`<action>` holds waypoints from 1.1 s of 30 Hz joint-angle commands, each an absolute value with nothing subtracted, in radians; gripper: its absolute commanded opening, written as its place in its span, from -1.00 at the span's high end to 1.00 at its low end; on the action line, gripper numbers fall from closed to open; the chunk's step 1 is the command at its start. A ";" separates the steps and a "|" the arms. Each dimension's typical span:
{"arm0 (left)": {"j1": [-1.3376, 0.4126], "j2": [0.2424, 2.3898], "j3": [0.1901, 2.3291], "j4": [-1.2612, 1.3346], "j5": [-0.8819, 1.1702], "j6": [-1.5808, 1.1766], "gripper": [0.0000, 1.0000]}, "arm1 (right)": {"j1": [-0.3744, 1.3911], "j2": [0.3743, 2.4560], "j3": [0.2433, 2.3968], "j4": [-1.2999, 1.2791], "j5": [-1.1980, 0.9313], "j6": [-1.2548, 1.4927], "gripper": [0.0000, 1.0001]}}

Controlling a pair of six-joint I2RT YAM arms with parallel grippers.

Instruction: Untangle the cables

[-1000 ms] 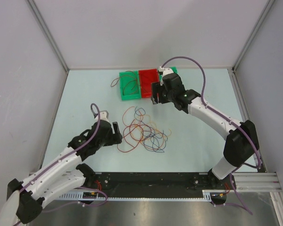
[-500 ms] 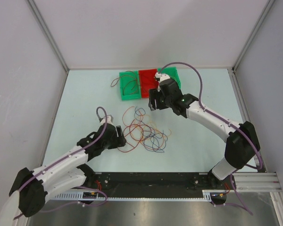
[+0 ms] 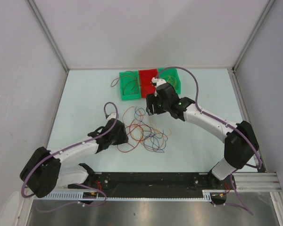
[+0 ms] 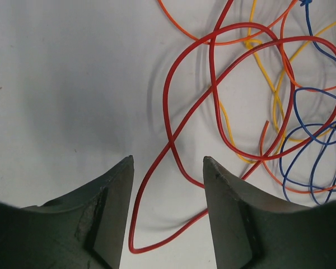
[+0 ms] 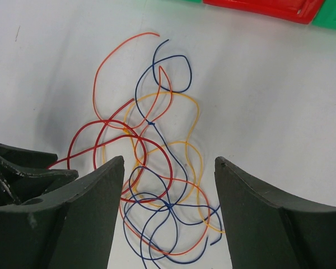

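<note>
The cables [image 3: 144,132] lie in one loose tangle of red, orange, yellow and blue loops on the pale table. My left gripper [image 3: 123,138] is low at the tangle's left edge. In the left wrist view its jaws [image 4: 168,159] stand open, one on either side of the end loop of a red cable [image 4: 166,101], which touches neither finger. My right gripper [image 3: 151,106] hovers above the tangle's far side. It is open and holds nothing, and the tangle [image 5: 171,207] shows on the table far beneath the gap between its fingers [image 5: 169,159].
Three small trays stand in a row at the back: a green one [image 3: 122,89] with thin cable loops in it, a red one [image 3: 147,74] and another green one [image 3: 175,75] partly behind the right arm. Grey walls enclose the table.
My left arm has reached right to the tangle's edge and its jaws have narrowed around the red loop. My right gripper has come from over the trays towards the tangle.
</note>
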State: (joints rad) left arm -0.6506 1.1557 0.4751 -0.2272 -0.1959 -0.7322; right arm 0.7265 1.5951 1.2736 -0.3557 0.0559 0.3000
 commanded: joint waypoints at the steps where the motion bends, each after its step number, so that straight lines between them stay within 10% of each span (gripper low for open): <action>1: -0.638 1.206 0.531 -0.143 -0.176 -0.707 -0.09 | 0.738 1.605 1.266 -0.318 0.049 0.311 -0.40; 10: -0.637 1.262 0.566 -0.140 -0.173 -0.695 0.99 | 0.742 1.621 1.261 -0.310 0.051 0.311 -0.39; 33: -0.634 0.888 1.236 -0.684 -0.405 -0.494 0.99 | 0.738 1.569 1.262 -0.304 0.075 0.330 -0.38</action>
State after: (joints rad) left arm -0.6399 0.9161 1.1988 -0.5838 -0.3515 -0.5732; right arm 0.7383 1.6138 1.2587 -0.3370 0.0528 0.3168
